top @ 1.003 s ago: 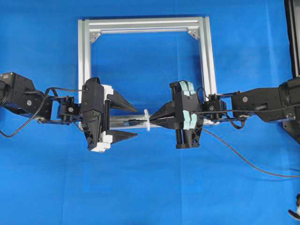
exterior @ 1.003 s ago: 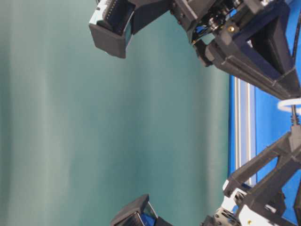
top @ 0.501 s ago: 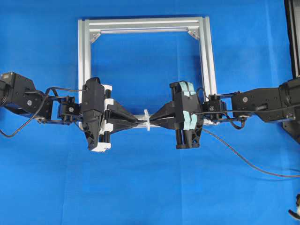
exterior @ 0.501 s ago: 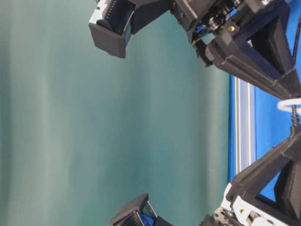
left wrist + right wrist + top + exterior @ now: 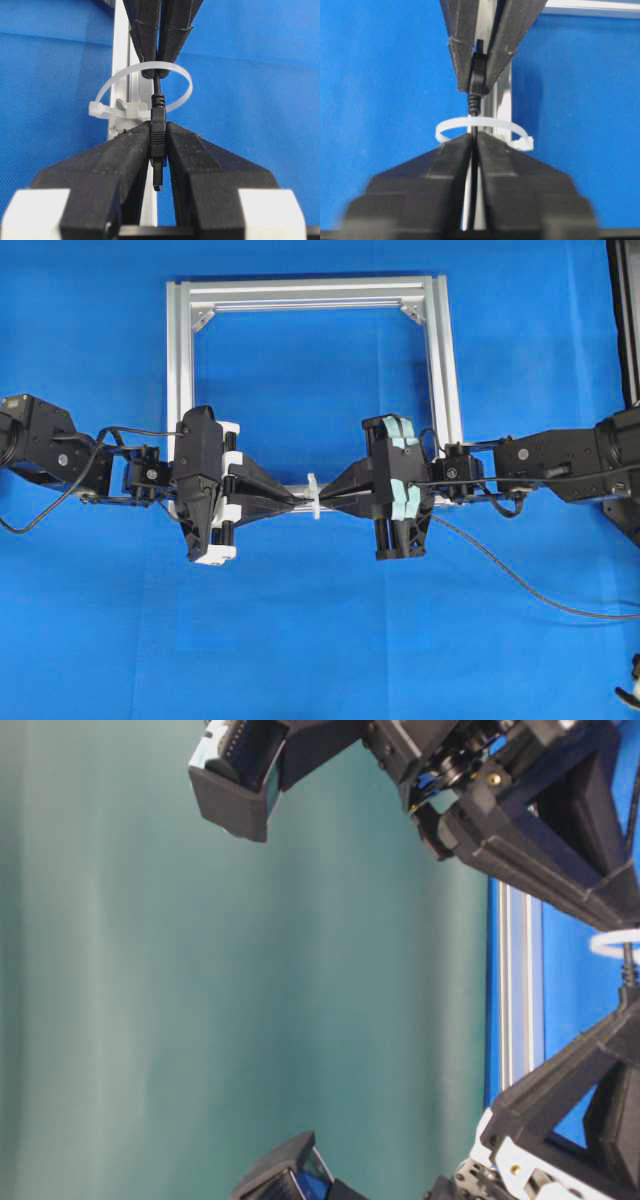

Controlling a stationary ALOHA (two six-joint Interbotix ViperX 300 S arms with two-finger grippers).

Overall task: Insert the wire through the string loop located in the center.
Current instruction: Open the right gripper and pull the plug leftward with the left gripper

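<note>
Two robot arms reach inward from opposite sides and meet tip to tip at the centre, both held low and roughly level. The left gripper (image 5: 292, 504) has its fingers (image 5: 130, 150) pressed together on the connector plug of the wire (image 5: 158, 137). Facing it, the right gripper (image 5: 330, 502) has its fingers (image 5: 455, 155) drawn almost together around the thin cable, with only a slim gap between them. Wrists run straight in line with the forearms.
</note>
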